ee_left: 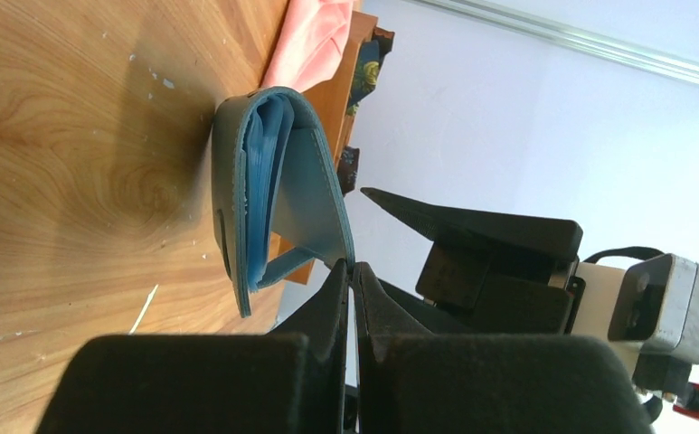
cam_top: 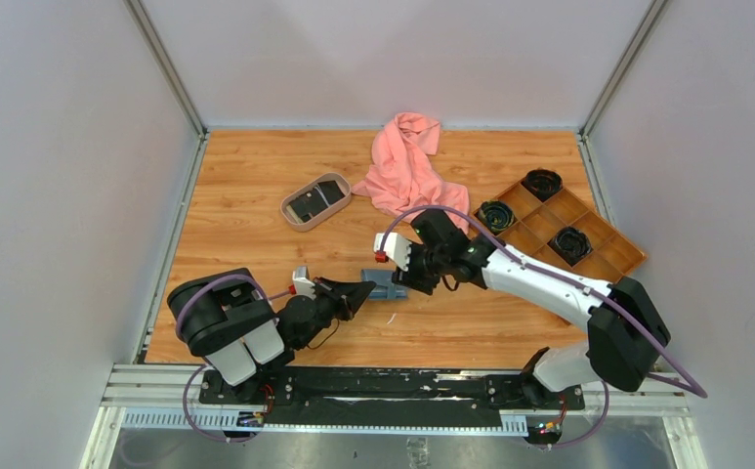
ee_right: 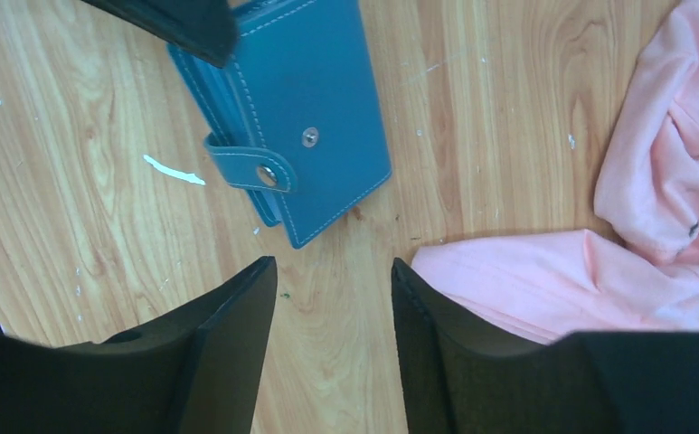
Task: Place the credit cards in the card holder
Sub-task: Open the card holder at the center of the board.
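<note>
On the desk (cam_top: 246,186), a pink cloth (cam_top: 402,166) is spread just beyond the right tool (ee_right: 332,267). Its jaws are held apart, empty, above the wallet (ee_right: 318,90). An oval tray (cam_top: 287,208) is set well beyond the left tool (ee_left: 352,269), which is clamped on the wallet's lifted cover edge. Black cards (cam_top: 313,203) are seen in that tray.

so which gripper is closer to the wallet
Left. The left gripper is shut on the edge of the wallet, on its lifted flap; the right gripper hangs open close by, not touching.
</note>
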